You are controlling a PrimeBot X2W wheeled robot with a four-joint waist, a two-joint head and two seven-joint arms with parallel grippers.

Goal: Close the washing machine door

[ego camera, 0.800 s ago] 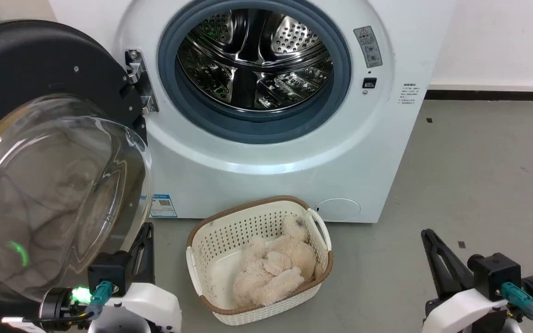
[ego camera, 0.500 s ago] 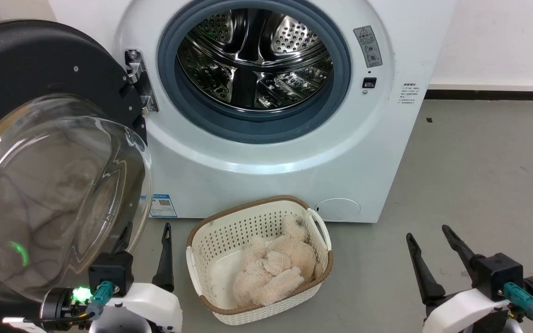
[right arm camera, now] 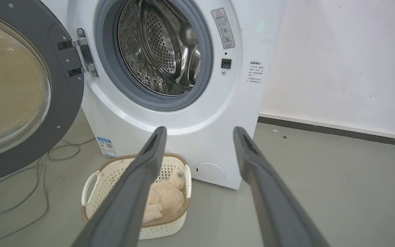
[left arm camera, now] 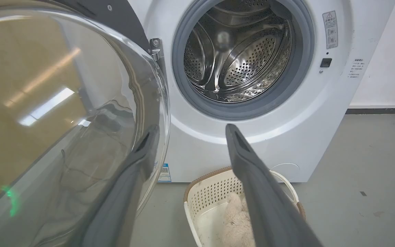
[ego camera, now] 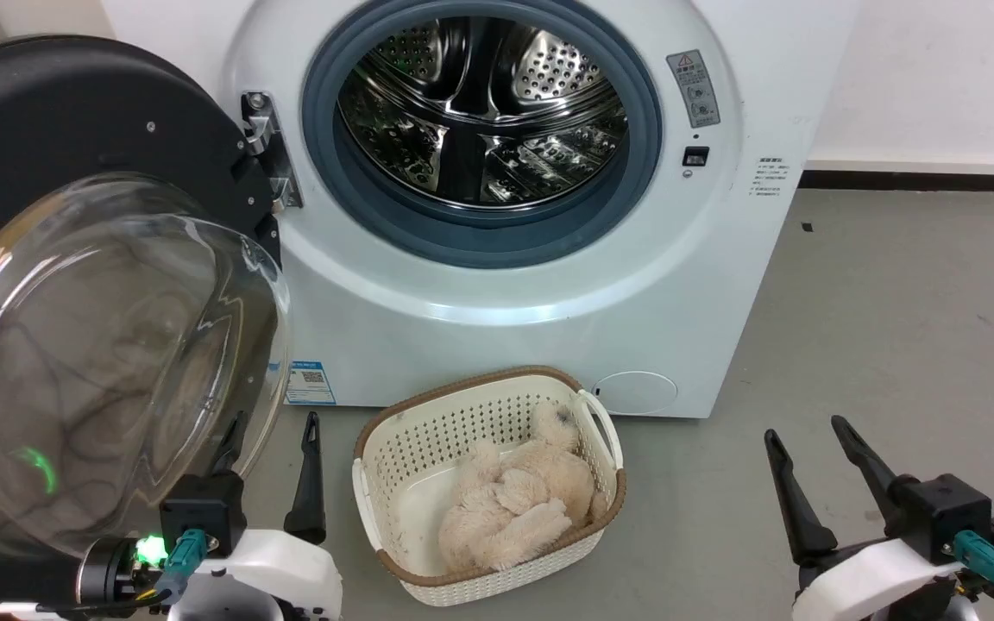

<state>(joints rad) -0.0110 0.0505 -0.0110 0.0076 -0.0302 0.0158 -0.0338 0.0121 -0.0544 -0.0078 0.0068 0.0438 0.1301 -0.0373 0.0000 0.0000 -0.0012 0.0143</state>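
A: Where is the washing machine door?
B: Swung wide open at the left of the washing machine, hanging on its metal hinge, with the glass bowl bulging towards the head camera. The round opening shows the shiny steel drum
A: And the left claw?
B: Low down, just beside the door's lower edge, fingers spread wide and holding nothing. One finger shows through the glass. Whether it touches the door I cannot tell
A: The right claw?
B: Well apart from the door, over the grey floor to the right of the machine, also spread wide and holding nothing
A: What else is down there?
B: A cream basket on the floor just in front of the machine, between the two claws, with a fluffy toy inside. A blue-white sticker sits low on the machine's front, and a cable trails over the floor below the door
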